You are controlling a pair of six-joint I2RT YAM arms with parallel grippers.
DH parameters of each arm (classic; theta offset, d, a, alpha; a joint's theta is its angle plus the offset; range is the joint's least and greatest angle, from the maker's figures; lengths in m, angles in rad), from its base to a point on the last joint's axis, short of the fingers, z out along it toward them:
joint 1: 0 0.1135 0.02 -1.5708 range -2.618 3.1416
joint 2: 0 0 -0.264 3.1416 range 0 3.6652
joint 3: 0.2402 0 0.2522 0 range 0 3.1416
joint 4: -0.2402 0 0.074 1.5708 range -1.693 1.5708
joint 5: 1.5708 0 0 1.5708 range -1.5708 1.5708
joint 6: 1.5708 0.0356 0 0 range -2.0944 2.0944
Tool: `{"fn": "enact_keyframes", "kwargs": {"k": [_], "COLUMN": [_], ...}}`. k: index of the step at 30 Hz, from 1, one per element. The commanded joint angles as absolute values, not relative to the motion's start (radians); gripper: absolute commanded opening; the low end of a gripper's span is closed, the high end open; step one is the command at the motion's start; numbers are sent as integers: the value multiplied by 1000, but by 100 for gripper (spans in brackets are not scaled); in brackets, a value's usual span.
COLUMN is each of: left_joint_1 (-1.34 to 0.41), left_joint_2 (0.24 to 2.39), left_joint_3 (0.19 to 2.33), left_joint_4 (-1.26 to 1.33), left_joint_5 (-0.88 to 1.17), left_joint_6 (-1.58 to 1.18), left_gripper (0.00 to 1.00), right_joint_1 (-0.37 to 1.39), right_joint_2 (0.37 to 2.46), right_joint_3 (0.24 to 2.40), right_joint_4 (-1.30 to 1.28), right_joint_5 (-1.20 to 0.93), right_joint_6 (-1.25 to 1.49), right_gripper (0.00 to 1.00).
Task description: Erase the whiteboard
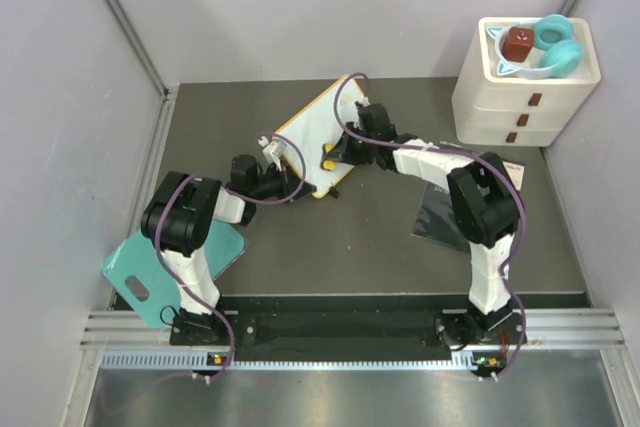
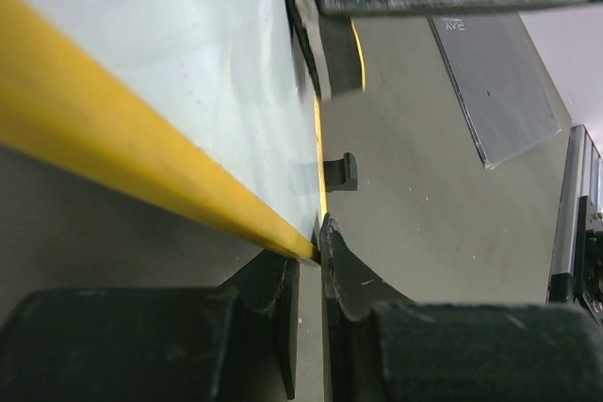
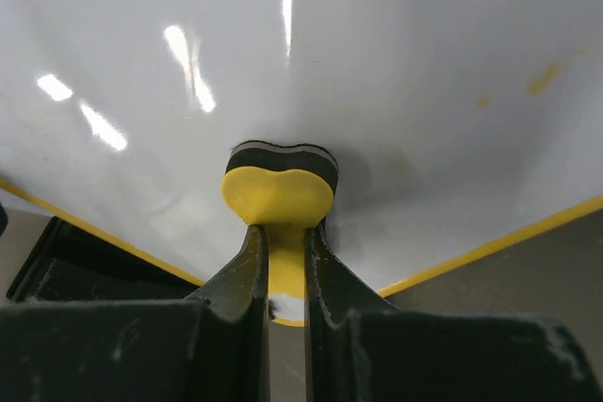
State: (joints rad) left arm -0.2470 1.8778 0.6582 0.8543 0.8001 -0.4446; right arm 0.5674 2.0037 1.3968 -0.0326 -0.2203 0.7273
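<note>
Nearest the bases, a teal cutting board (image 1: 135, 272) lies by the left arm and plays no part. The left gripper (image 2: 309, 256) is closed on the lower corner of the whiteboard (image 3: 377, 44), pinching its yellow frame (image 2: 113, 152); a black foot (image 2: 344, 171) sticks out just beyond. The board sits mid-table (image 1: 350, 247), tilted up between the two arms, though how steeply I cannot tell. The right gripper (image 3: 281, 242) is clamped on the stem of a yellow eraser (image 3: 279, 190), whose dark felt face is pressed against the white surface near the bottom edge. The surface around it looks clean, but faint orange marks (image 3: 542, 77) remain up and to the right. To finish well, the eraser should slide toward those smudges with the felt flat, not on an edge, using short overlapping strokes and even pressure. The left grip has to brace against that push, since only a corner is held and the board could pivot or slip. Pressing too hard risks twisting the eraser between the narrow jaws. Farther off, the dark sheet (image 1: 440, 212) and the white drawers (image 1: 520, 87) are well apart from the strokes.
</note>
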Motion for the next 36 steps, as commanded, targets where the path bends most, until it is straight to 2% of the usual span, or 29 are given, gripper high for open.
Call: {"fn": "enact_keyframes", "kwargs": {"k": [1, 8, 21, 29, 36], "left_joint_1": [-324, -325, -327, -328, -331], "left_joint_2": [1884, 1881, 1884, 1875, 1878], "left_joint_3": [629, 629, 629, 623, 621], "left_joint_4": [747, 747, 744, 742, 742], "left_joint_5": [1017, 1017, 1019, 1017, 1015], "left_joint_6": [-281, -281, -279, -279, -278], "left_gripper": [0, 0, 0, 0, 0], "right_joint_1": [459, 380, 374, 348, 357], "right_joint_2": [2121, 2143, 2180, 2239, 2307], "right_joint_3": [1394, 1469, 1721, 1899, 2075], "right_joint_4": [-176, -216, -313, -327, -318], "right_joint_5": [-87, -78, -67, -132, -291], "right_joint_6": [701, 686, 624, 623, 611], "right_gripper": [0, 0, 0, 0, 0]}}
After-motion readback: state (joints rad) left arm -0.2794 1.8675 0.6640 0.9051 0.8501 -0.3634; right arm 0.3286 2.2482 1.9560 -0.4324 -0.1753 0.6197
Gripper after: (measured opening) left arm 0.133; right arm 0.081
